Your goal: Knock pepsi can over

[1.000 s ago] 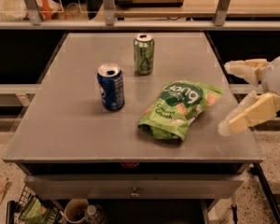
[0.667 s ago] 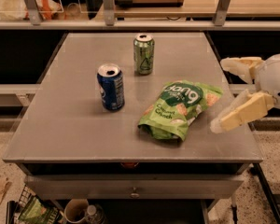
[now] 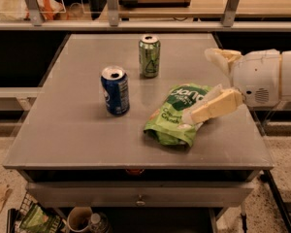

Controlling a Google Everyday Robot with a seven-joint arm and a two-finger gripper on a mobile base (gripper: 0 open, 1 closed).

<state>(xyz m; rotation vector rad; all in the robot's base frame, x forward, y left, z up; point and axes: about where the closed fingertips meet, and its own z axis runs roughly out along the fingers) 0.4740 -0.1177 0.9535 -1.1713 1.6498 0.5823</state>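
Jaws spread wide, holding nothing; the gripper (image 3: 198,86) hangs over the right side of the table (image 3: 63,130), its lower finger (image 3: 213,108) overlapping the green chip bag (image 3: 170,123) in this view. Over the last second it has advanced leftward from beyond the table's right edge. The pepsi can (image 3: 115,90) stands upright left of centre, well apart from the gripper, with the bag between them; a green can (image 3: 149,56) stands farther back. Judged: approach under way, knock not yet made

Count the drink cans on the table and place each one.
2. The pepsi can stands left of centre; the green can stands behind it, toward the far edge. None looks hidden. The gripper hovers at the right, jaws open, by the chip bag.
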